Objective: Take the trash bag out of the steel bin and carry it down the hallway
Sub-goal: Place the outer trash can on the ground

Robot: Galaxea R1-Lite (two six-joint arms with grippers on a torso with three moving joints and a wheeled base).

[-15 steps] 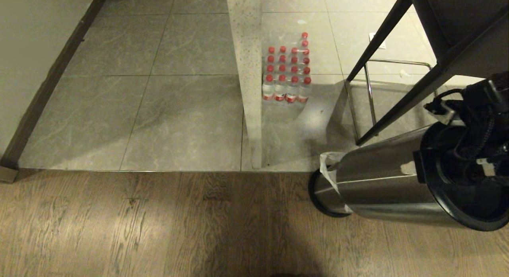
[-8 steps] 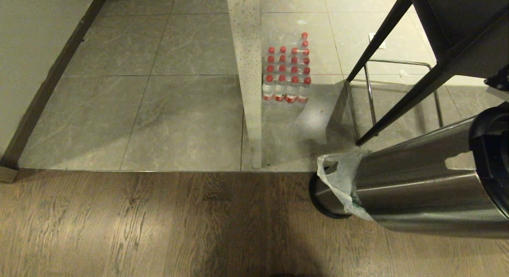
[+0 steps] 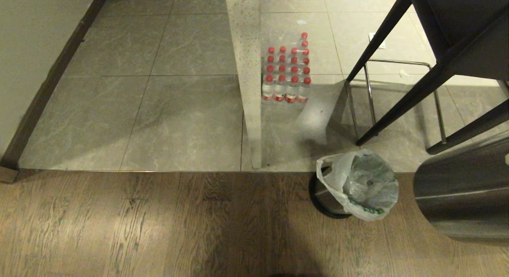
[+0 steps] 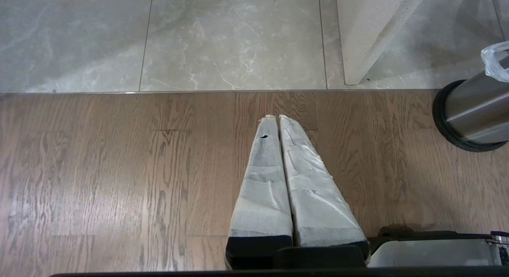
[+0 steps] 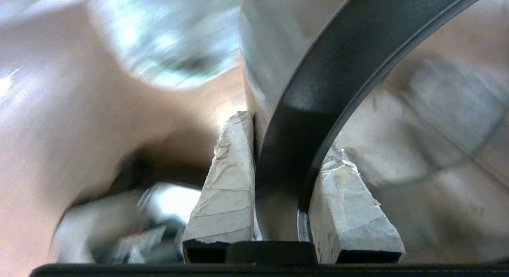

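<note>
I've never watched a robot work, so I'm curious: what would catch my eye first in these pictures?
The steel bin hangs tilted at the right edge of the head view, its black rim clamped in the right hand. Beside it the whitish trash bag lines the bin's steel lower part, on a dark round base, where wood floor meets tile. Farther back, red-capped bottles sit against a pale pillar.

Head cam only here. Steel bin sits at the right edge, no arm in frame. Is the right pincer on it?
Observer: Yes. The right wrist view shows the right pincer clamped across the black rim of the steel bin, one finger inside, one outside.
Operator: And the left arm?
Observer: The left wrist view shows the left pincer shut and empty, over the wood floor, off to the side of the trash bag.
</note>
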